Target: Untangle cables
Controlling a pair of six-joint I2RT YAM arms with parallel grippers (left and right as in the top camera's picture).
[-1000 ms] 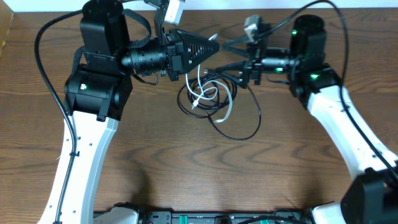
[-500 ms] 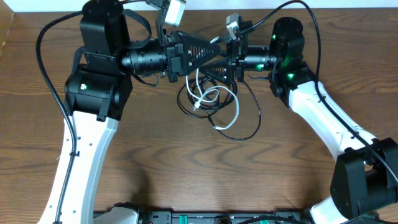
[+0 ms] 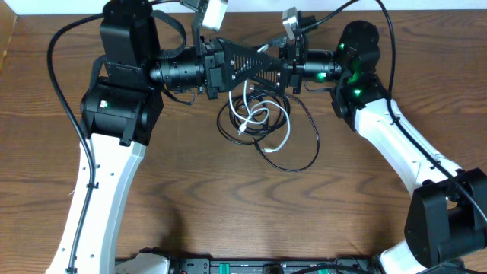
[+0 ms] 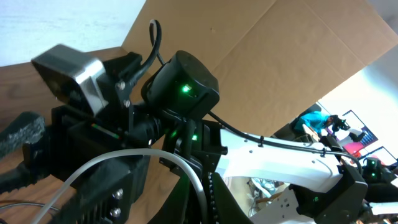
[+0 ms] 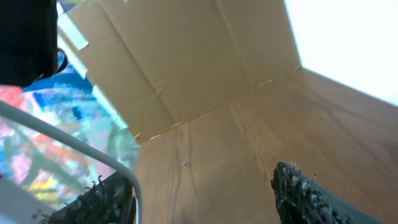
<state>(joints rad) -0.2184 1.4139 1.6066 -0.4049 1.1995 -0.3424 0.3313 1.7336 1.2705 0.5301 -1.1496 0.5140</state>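
Overhead, the left gripper (image 3: 262,64) and the right gripper (image 3: 278,65) are seen nose to nose above the far middle of the wooden table (image 3: 228,221), their tips almost touching. The left gripper's jaws are pressed together and pinch the white cable (image 3: 288,125), which is held above the tangle lying just below the two tips. The right gripper's jaws are spread: in its wrist view, two rough black fingers (image 5: 305,193) are shown well apart, and a stretch of the white cable passes close by the other finger; whether it is touched cannot be told. The rest of the white cable hangs looped in the air, above the black cable (image 3: 317,141), whose widest loop is laid out toward the near right of the heap. From above it cannot be told whether one or two black cords are in the heap. Cardboard (image 5: 186,62) is seen behind the table in both wrist views
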